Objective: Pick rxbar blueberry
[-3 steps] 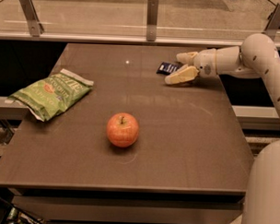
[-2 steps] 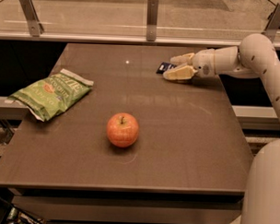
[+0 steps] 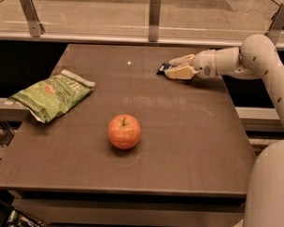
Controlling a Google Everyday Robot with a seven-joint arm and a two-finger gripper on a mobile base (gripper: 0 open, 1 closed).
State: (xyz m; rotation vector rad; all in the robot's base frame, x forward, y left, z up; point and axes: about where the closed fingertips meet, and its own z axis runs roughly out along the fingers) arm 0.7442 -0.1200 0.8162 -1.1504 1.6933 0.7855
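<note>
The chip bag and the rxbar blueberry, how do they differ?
The chip bag is large, green and crinkly; the rxbar blueberry is small and dark navy. The chip bag lies in the open at the table's left edge; the rxbar blueberry sits back right, partly hidden by the gripper. Both rest on the table.
</note>
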